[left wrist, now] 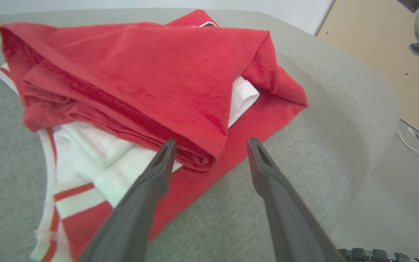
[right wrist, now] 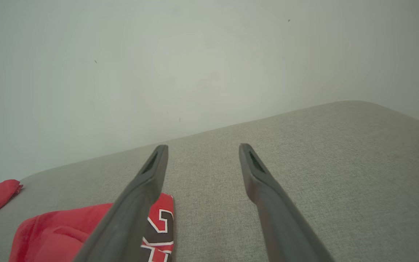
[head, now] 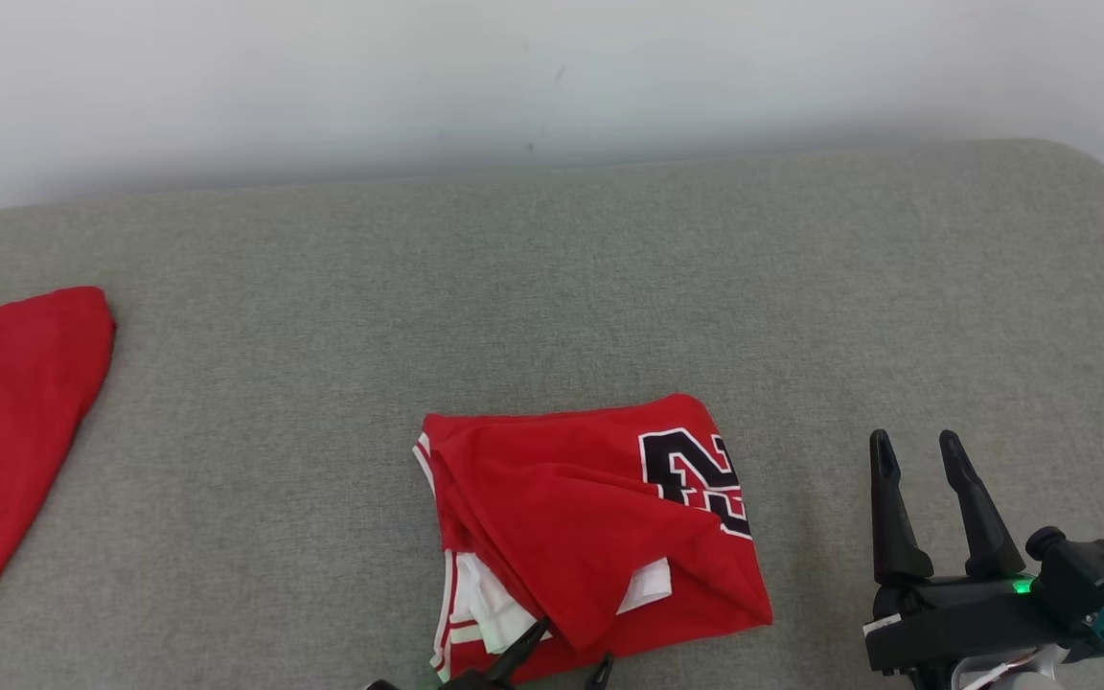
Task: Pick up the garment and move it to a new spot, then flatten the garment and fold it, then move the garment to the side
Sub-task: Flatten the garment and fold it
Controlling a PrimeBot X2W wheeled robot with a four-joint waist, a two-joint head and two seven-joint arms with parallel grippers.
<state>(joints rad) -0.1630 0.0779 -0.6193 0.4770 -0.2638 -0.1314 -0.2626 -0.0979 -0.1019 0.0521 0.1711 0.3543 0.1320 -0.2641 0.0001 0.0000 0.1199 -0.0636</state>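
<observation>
Garment point(head: 590, 517) lies folded near the front edge of the gray counter point(head: 552, 287), about mid-width in my head view. It is red, with a black, white-edged number point(head: 696, 474) on its right part and white trim point(head: 471, 604) with red stripes showing at its near left corner. The top layer is creased and turned over, and a white patch peeks out from under the fold.

My left pincer point(head: 566, 652) sits at the bottom edge of the head view, spread wide, its tips at the garment's near edge. In the left wrist view the left pincer point(left wrist: 211, 145) has the rolled red hem lying between its two fingers point(left wrist: 151, 182). One tip is over the white trim, the other over the lower red layer. I cannot tell whether either tip touches the cloth.

My right pincer point(head: 916, 446) is to the right of the garment and clear of it, also spread wide and holding nothing, above bare counter. A green light point(head: 1022, 585) glows on its body.

A second red cloth point(head: 6, 431) lies at the far left of the counter, well apart from the garment. A pale wall point(head: 552, 77) runs behind the counter. In the left wrist view I see a wood panel point(left wrist: 369, 40) and a white cable point(left wrist: 415, 147) on the floor past the counter's corner.
</observation>
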